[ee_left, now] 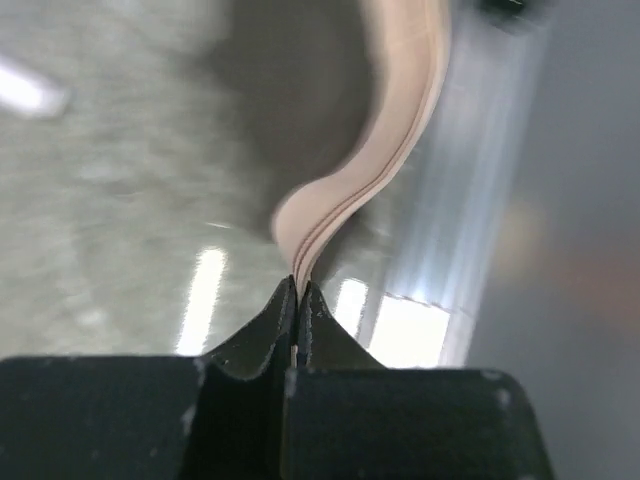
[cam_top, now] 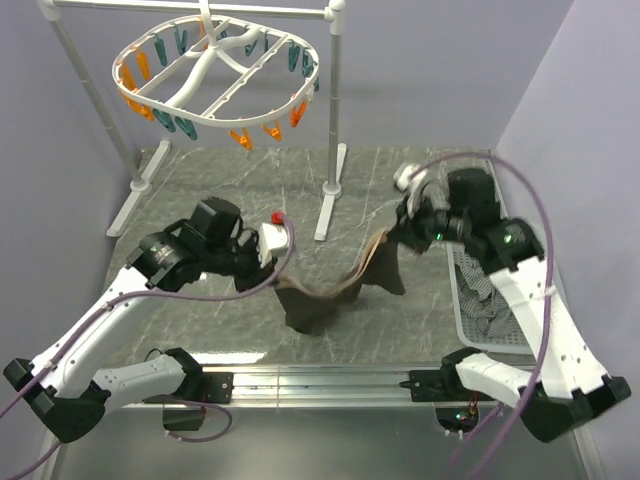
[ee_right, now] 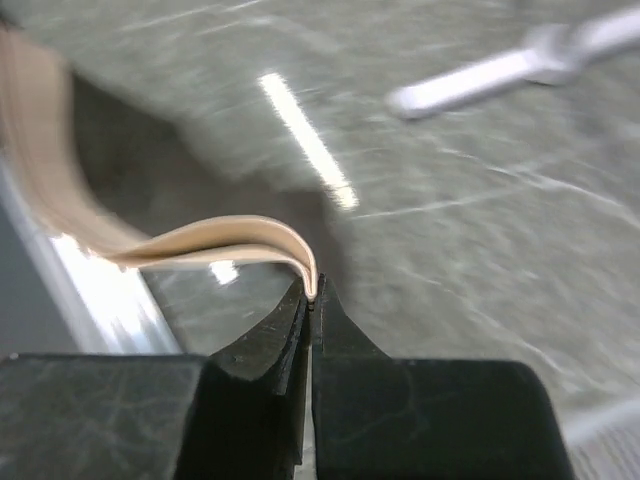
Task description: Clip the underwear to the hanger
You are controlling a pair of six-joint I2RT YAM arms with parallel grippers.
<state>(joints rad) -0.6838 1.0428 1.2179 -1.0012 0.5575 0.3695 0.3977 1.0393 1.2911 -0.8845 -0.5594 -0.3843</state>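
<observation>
Top external: basket (cam_top: 453, 292) holds cloth (cam_top: 487, 303), underwear (cam_top: 310, 306) outside.

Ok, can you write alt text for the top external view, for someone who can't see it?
The left gripper and right gripper each pinch the tan waistband of the underwear, its dark cloth sagging between them toward the grey table. The white hanger with orange and teal pins hangs from a rail at back left.

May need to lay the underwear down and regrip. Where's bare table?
Free: between the stand's feet under the hanger, and by the front edge right of the underwear. Crowded: the basket at right, and mid-table where left gripper and right gripper hold it.
</observation>
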